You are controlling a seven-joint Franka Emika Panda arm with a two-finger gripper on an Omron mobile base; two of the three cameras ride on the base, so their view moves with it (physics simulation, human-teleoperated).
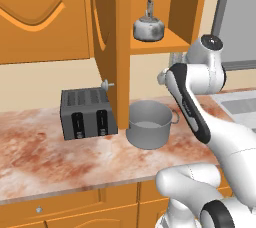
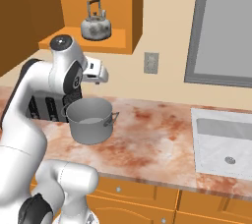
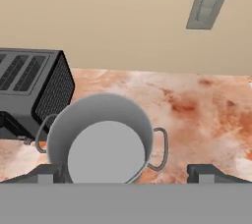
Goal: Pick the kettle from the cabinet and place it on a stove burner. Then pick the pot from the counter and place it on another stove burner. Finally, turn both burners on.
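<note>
Toaster (image 1: 86, 113): dark grey, boxy, sitting at the left end of the tabletop (image 1: 45, 152), its near corner just beside the pot.

Cabinet door (image 1: 106, 32): orange, standing open edge-on, its small knob (image 1: 106, 85) hanging above the toaster's right side.

Pot (image 1: 149, 123): wide grey cylinder, empty, standing upright on the tabletop, at roughly 4 o'clock from the toaster. One loop handle is pointing right, the other facing the toaster.

Kettle (image 1: 148, 25): small, silver-grey, sitting upright on the cabinet (image 2: 98, 2) shelf, loop handle standing tall at 12 o'clock; it is almost straight above the pot.

Gripper (image 3: 126, 173): jaws standing wide apart and holding nothing; the hand is hovering above the pot and looking down into it, one fingertip (image 3: 45, 174) showing at 7 o'clock of the pot and the other at 4 o'clock.

Wall outlet (image 2: 151, 63): grey plate on the cream wall, at 3 o'clock from the shelf.

Sink (image 2: 224, 142): pale basin set in the tabletop at far right.

Step in hand, as judged: the kettle is coming first. The hand should be rising clear of the pot rim, then levelling toward the shelf mouth, keeping off the open door on the left. Closing across the handle's upright loop looks the surest hold; drawing it straight out before lowering should be sparing the shelf edge.
</note>
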